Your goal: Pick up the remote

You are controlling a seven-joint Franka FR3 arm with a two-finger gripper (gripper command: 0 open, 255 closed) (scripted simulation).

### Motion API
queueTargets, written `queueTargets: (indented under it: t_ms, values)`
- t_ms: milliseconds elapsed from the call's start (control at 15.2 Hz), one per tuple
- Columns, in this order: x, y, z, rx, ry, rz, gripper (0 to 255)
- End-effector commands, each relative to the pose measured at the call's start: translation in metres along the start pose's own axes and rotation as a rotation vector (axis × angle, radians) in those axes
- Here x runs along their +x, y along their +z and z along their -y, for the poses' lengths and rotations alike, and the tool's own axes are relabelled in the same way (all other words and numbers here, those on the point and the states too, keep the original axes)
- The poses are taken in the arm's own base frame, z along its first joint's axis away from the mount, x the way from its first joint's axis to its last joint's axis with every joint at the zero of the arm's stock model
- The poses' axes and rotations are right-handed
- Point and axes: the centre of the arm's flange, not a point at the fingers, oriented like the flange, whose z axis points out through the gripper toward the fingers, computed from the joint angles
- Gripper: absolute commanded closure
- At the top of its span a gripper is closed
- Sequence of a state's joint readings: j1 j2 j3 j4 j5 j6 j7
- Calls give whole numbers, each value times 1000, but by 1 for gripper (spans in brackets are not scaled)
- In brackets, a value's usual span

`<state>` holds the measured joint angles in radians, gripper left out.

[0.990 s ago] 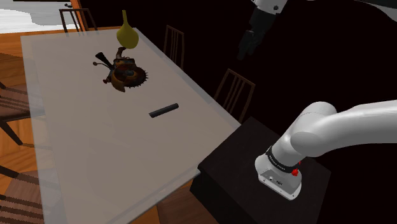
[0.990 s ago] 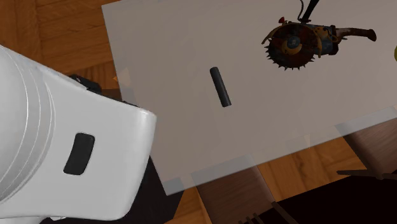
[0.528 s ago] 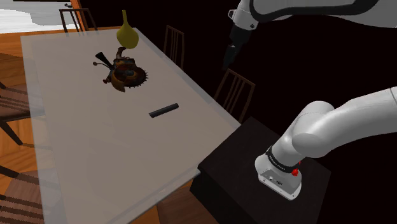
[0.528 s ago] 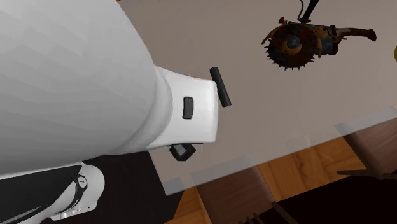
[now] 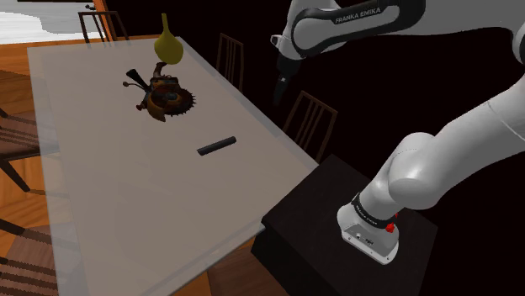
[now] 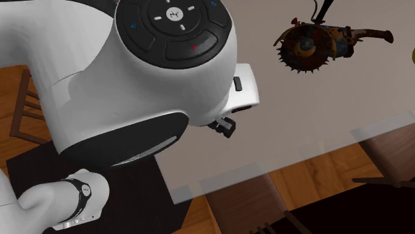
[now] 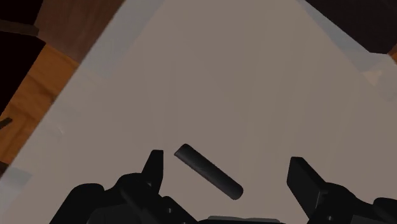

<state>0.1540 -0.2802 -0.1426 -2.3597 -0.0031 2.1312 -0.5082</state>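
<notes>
The end effector has its two black fingers spread wide, gripping nothing. Seen from the wrist, the remote, a dark rod, lies flat on the pale grey surface between the fingers, touching neither. In the shoulder view, the arm rises from the black stand and the end effector hangs high over the surface, well apart from the remote. Farther along sits a rusty saw, then a yellow vase. Wooden chairs line the surface's edge.
</notes>
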Motion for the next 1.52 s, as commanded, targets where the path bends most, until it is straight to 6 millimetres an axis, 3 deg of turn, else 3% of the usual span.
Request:
queueTargets:
  t_ms: [0,726,1452]
  values:
    - [18,21,-5,-5,-62,0,0]
    - [109,135,-2,-27,-389,8,0]
    - [193,249,26,-48,-716,15,0]
